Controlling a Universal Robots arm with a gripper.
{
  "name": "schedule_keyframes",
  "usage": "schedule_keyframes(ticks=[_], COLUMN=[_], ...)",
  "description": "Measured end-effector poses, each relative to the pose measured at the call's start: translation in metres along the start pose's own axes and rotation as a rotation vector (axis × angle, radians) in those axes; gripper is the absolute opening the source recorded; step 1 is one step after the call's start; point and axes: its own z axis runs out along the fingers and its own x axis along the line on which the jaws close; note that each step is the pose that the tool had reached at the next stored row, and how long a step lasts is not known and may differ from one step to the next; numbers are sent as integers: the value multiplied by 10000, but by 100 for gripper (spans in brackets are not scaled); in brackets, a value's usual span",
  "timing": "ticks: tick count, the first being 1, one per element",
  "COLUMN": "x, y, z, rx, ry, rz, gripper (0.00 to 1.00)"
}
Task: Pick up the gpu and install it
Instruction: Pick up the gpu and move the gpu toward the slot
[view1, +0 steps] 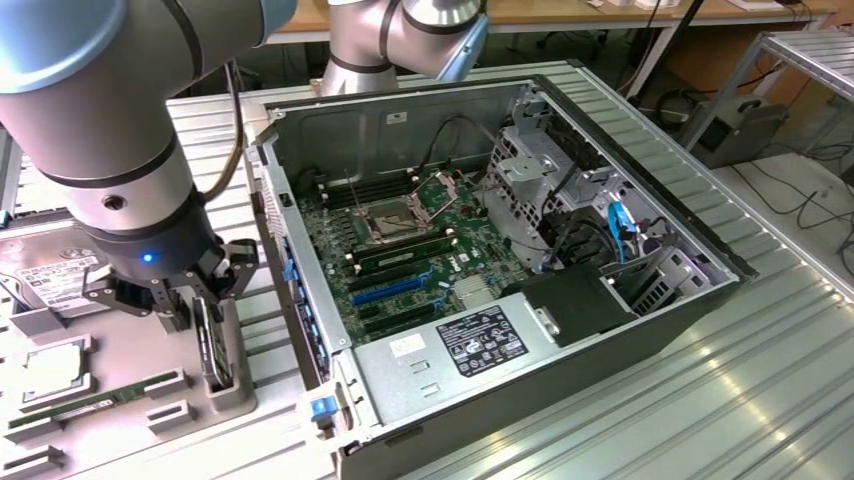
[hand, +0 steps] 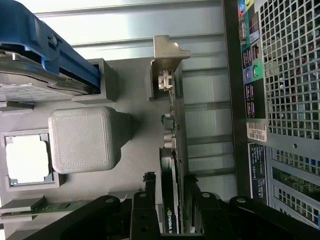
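Note:
The gpu (view1: 214, 345) stands on edge in a slot of the grey parts holder (view1: 247, 400), at the exterior view's left, beside the open computer case (view1: 561, 300). In the wrist view the gpu (hand: 172, 145) shows edge-on, a dark board with its silver end bracket (hand: 167, 52) at the far end. My gripper (view1: 200, 305) is lowered over it. The gripper (hand: 169, 180) is open, one black finger (hand: 146, 200) on each side of the card with narrow gaps.
On the holder lie a hard drive with a white label (view1: 54, 280), a processor (view1: 54, 365) and a green memory stick (view1: 94, 400). The motherboard (view1: 400, 250) with blue expansion slots (view1: 394, 285) lies open in the case. The case's rear panel (hand: 290, 100) is close beside the card.

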Motion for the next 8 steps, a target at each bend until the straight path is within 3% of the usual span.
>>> schedule_keyframes(ticks=[8], x=[2], y=[-1], z=[48], rx=[-18], ry=[-10], rz=[0], gripper=[36])
